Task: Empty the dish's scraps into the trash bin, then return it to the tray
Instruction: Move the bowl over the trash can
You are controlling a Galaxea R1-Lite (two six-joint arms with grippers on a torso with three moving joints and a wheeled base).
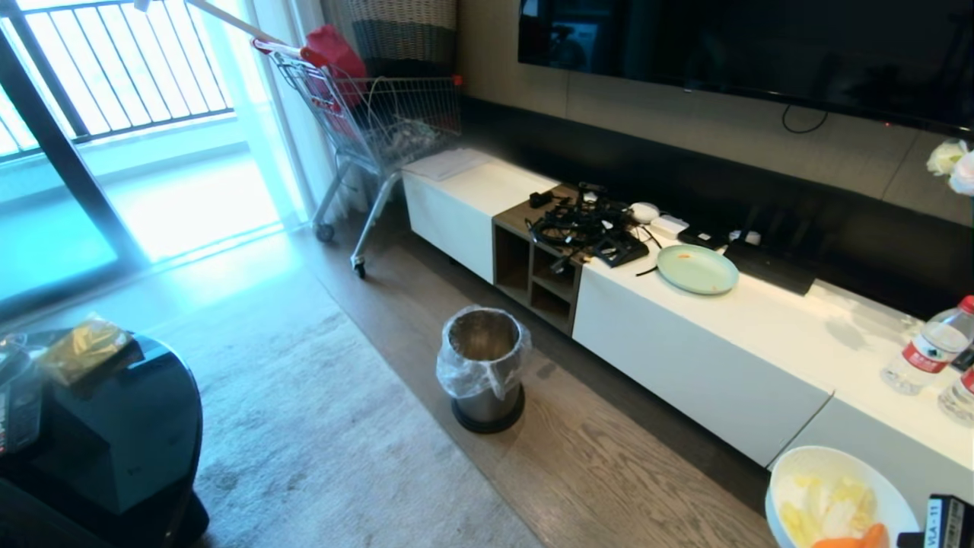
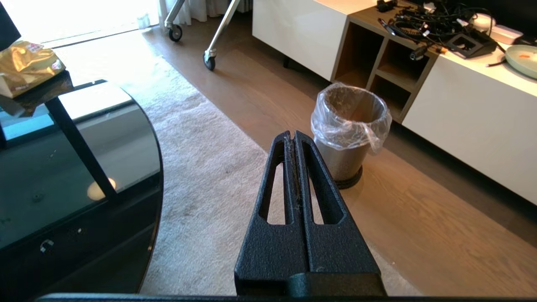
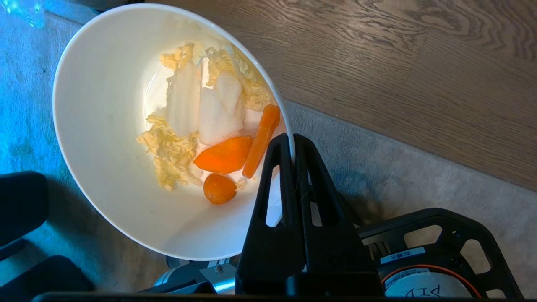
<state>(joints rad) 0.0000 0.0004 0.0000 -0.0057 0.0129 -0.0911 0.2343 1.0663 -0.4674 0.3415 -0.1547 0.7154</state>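
The wooden floor (image 1: 593, 464) carries the trash bin (image 1: 482, 369), standing upright just beside the pale rug (image 1: 319, 441), and a shopping cart (image 1: 365, 122). The white cabinet (image 1: 715, 365) bears a green plate (image 1: 697, 269), tangled cables (image 1: 582, 224) and water bottles (image 1: 930, 346).

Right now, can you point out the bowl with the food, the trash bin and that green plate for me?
dish (image 3: 105, 126): right wrist view, on its bare white inner wall.
trash bin (image 1: 487, 399): head view, on its steel side below the bag.
green plate (image 1: 696, 270): head view, on its flat middle.
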